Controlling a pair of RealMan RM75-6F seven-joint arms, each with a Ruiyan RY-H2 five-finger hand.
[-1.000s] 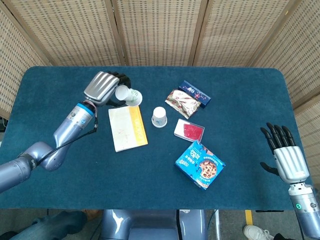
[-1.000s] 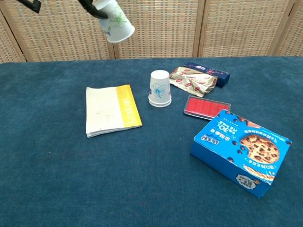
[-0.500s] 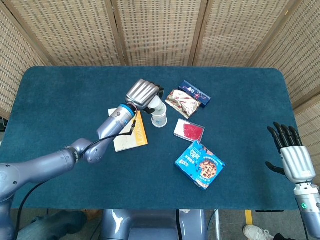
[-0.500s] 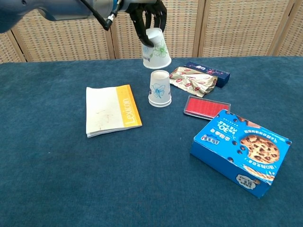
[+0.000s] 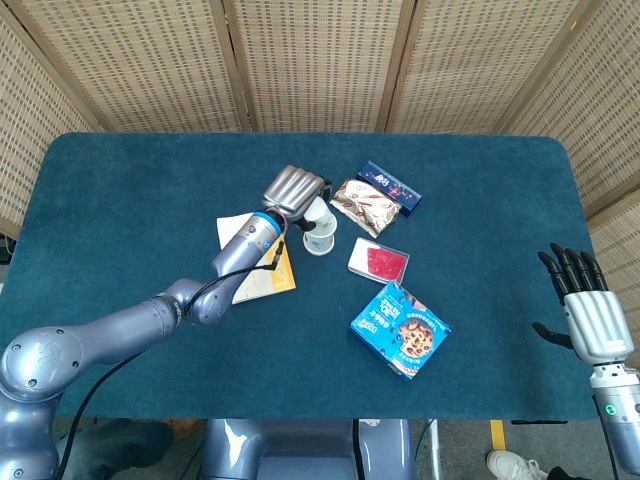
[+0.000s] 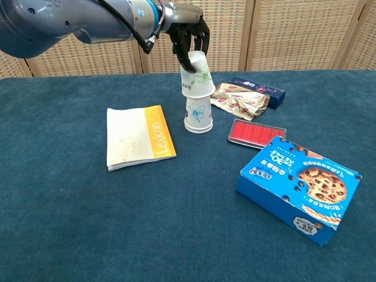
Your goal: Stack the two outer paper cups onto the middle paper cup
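Observation:
An upside-down white paper cup with a blue flower print (image 6: 198, 117) (image 5: 320, 241) stands on the table's middle. A second cup with a green print (image 6: 197, 76) (image 5: 318, 213) sits tilted over its top, held by my left hand (image 6: 188, 34) (image 5: 294, 190), whose dark fingers wrap its upper part. A third cup shows nested in the standing cup, by its double rim. My right hand (image 5: 588, 313) hovers at the table's far right edge with its fingers spread and nothing in it; the chest view does not show it.
A yellow-spined notebook (image 6: 138, 137) lies left of the cups. Right of them are a foil snack pack (image 6: 241, 100), a dark blue bar box (image 6: 258, 89), a red flat case (image 6: 255, 131) and a blue cookie box (image 6: 298, 187).
My left hand carried the green-print cup from high at the left over to the middle cup and lowered it onto that cup's top. My right hand drew back slightly toward the table's right edge.

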